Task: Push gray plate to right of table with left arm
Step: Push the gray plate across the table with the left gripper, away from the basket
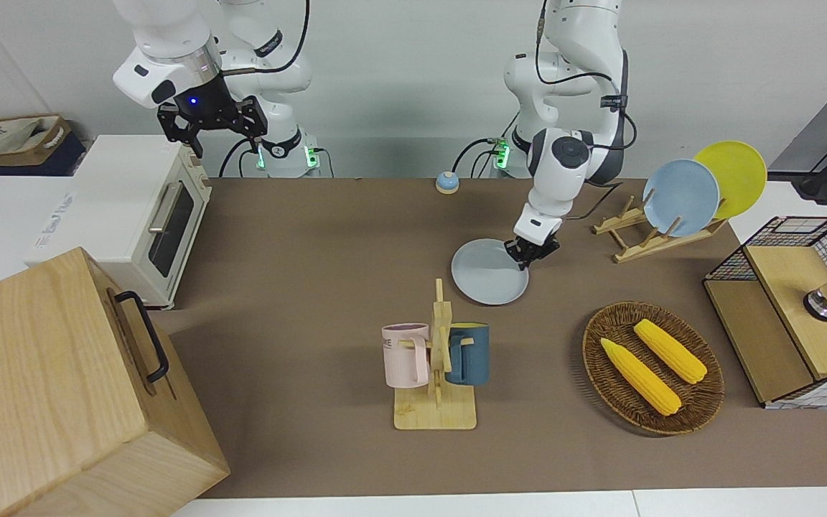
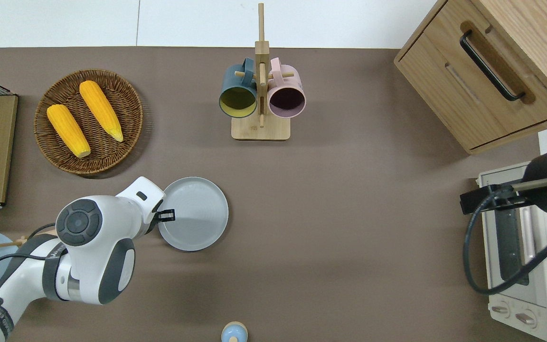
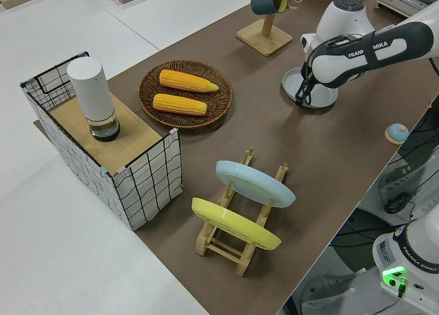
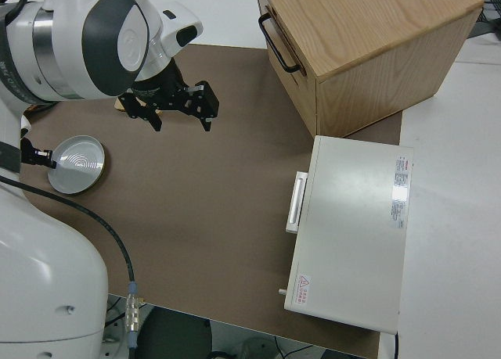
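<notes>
Three round plates: a pale gray-blue one (image 2: 193, 213) flat on the table and a bluer one (image 1: 680, 197) and a yellow one (image 1: 733, 177) standing in a wooden rack (image 1: 643, 238). Two mugs, dark blue (image 1: 469, 353) and pink (image 1: 406, 355). Two yellow corn cobs (image 1: 641, 376) (image 1: 670, 350) in one woven basket (image 1: 701, 409). Two white robot arms (image 1: 571, 129) (image 1: 176, 43).

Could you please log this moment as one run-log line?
left gripper: at gray plate rim, pushing | right arm: parked | plate: flat on table
</notes>
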